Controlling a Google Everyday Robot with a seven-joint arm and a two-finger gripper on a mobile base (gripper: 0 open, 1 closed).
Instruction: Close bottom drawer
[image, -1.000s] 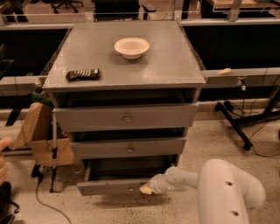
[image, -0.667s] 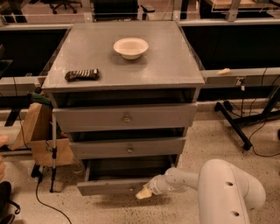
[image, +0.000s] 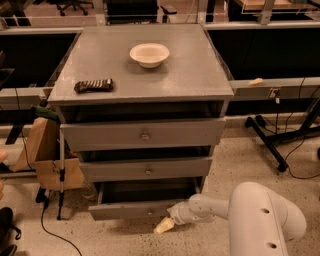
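Note:
The bottom drawer (image: 125, 210) is the slim grey front at the foot of the grey cabinet (image: 140, 80). It stands pulled out, with its dark inside showing above the front. My gripper (image: 165, 226) is low at the drawer front's right end, just in front of and slightly below its lower edge, pointing left. My white arm (image: 260, 220) reaches in from the lower right.
The middle drawer (image: 147, 169) and the top drawer (image: 144, 134) stick out slightly. A white bowl (image: 149, 54) and a dark snack packet (image: 93, 85) lie on the cabinet top. A cardboard box (image: 45, 165) and a pole stand at the left. Black stand legs (image: 270, 140) are at the right.
My gripper has moved slightly left along the bottom drawer front. The drawer front stands about where it was.

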